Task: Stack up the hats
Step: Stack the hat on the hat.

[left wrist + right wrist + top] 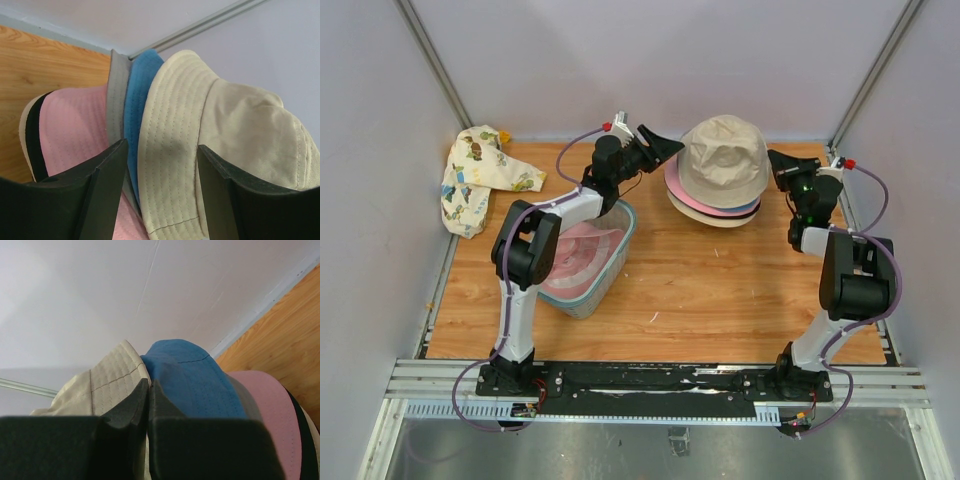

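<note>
Light is bright, even, with soft shadows

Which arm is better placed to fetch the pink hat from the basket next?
Left. The mesh basket holding the pink hat sits close to the open left gripper. The shut right gripper is beyond the hat stack, farther from the basket.

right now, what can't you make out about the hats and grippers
- Top external: the beige hat covers the stack beneath; only brim edges show, so the count is unclear.
- Right wrist: the right gripper looks shut; its fingers hide whether fabric is pinched.
- Top external: the left arm hides part of the pink item in the basket.
</note>
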Action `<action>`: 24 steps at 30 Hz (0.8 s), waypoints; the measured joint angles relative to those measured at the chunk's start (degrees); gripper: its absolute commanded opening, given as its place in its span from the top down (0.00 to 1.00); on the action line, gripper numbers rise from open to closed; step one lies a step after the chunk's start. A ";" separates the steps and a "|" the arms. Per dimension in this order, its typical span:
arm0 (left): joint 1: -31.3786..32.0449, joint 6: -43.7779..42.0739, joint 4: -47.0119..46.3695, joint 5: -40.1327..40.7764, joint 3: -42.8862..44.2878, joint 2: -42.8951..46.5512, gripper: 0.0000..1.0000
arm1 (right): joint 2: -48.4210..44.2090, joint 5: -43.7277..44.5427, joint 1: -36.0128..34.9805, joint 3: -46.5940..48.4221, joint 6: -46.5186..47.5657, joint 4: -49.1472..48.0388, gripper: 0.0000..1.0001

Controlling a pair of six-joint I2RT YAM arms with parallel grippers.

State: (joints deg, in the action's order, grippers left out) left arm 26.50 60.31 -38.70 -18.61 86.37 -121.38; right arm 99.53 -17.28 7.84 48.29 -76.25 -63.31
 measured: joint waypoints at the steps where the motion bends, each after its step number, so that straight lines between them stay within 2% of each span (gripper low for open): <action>1: 0.00 0.02 -0.02 -0.11 0.00 -0.04 0.38 | 0.00 0.07 -0.22 0.00 0.15 0.24 0.99; 12: 0.26 1.99 -1.64 -1.14 1.92 -3.54 0.39 | -0.33 0.85 -0.70 0.02 1.42 1.44 0.99; 24: 0.66 4.46 -5.64 -1.53 2.23 -3.78 0.58 | -0.33 0.85 -0.70 0.02 1.84 1.95 0.99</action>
State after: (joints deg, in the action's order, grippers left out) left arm 27.16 64.77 -44.34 -20.14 88.60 -125.16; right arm 99.20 -16.43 7.14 48.31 -74.41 -61.36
